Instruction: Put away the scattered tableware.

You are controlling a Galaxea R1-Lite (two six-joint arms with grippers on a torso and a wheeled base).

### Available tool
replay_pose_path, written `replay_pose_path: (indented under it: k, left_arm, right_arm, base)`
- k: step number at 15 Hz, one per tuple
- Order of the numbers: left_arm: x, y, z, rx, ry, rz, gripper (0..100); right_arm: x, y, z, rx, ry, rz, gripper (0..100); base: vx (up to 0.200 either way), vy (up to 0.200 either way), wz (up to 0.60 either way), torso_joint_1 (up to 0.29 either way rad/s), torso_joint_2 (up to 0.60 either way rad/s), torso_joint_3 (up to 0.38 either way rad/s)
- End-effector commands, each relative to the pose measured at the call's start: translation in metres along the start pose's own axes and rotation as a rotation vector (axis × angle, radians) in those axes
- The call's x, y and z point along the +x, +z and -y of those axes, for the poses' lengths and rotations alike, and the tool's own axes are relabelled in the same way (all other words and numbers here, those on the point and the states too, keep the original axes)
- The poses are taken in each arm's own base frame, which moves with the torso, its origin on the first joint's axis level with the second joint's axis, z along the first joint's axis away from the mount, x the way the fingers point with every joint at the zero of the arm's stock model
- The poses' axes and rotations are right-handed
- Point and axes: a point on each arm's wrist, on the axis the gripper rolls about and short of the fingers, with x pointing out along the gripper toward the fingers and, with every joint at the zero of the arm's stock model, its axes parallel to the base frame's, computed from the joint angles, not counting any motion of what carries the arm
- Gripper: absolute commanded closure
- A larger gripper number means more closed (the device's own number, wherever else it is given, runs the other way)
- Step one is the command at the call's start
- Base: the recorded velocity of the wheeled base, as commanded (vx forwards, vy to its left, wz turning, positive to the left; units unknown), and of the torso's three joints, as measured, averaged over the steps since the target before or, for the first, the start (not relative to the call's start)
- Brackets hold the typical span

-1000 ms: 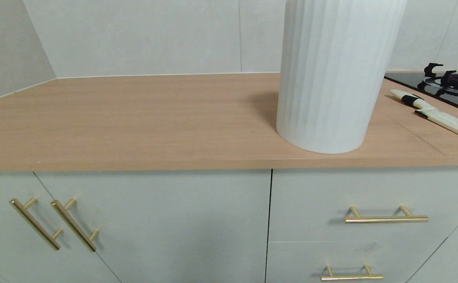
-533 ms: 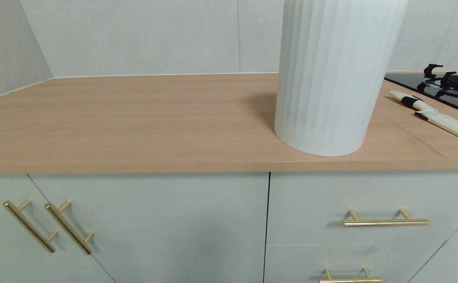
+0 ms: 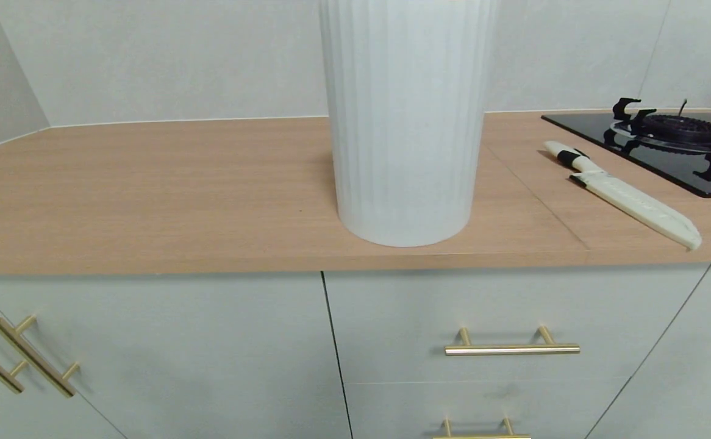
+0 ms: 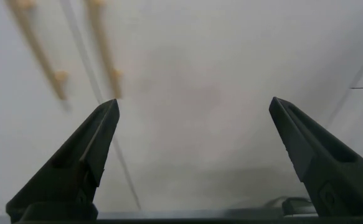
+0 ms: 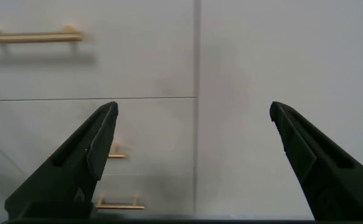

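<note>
Now the head camera is panning right: the tall white ribbed container (image 3: 401, 122) is standing centre, and the cream, black-banded kitchen knife (image 3: 621, 194), lying on the wooden counter (image 3: 148, 195) to its right, is coming fully into view. The left gripper (image 4: 193, 101) and right gripper (image 5: 193, 106) are hanging spread apart, empty.

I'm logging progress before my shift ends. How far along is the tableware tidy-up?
Done: nothing visible. The cream knife with a black band lies loose on the wooden countertop, between the tall white ribbed container and the black gas hob. In hand: nothing; the left gripper and right gripper hang open and empty before the grey cabinet fronts. Left: grasping the knife and stowing it.
</note>
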Motion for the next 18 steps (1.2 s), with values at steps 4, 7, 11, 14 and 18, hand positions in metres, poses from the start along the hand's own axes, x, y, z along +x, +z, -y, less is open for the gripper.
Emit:
replay_pose_path:
  k: [4,7,11,14,18]
  left_arm:
    - [0.0000,0.0000,0.0000,0.000,-0.002,0.000,0]
    - [0.0000,0.0000,0.0000,0.000,-0.002,0.000,0]
    - [0.0000,0.0000,0.0000,0.000,-0.002,0.000,0]
    - [0.0000,0.0000,0.0000,0.000,-0.002,0.000,0]
    - [0.0000,0.0000,0.0000,0.000,-0.002,0.000,0]
  right_arm:
    - [0.0001,0.0001,0.0000,0.000,0.000,-0.001,0]
    - [0.0001,0.0001,0.0000,0.000,0.000,-0.001,0]
    - [0.0001,0.0001,0.0000,0.000,0.000,-0.001,0]
    - [0.0001,0.0001,0.0000,-0.002,0.000,-0.001,0]
    - [0.0001,0.0001,0.0000,-0.002,0.000,-0.001,0]
  base:
    - [0.000,0.000,0.00,0.000,0.00,0.000]
    - [0.000,0.000,0.00,0.000,0.00,0.000]
    - [0.000,0.000,0.00,0.000,0.00,0.000]
    - [0.000,0.000,0.00,0.000,0.00,0.000]
    - [0.000,0.000,0.00,0.013,-0.09,-0.071]
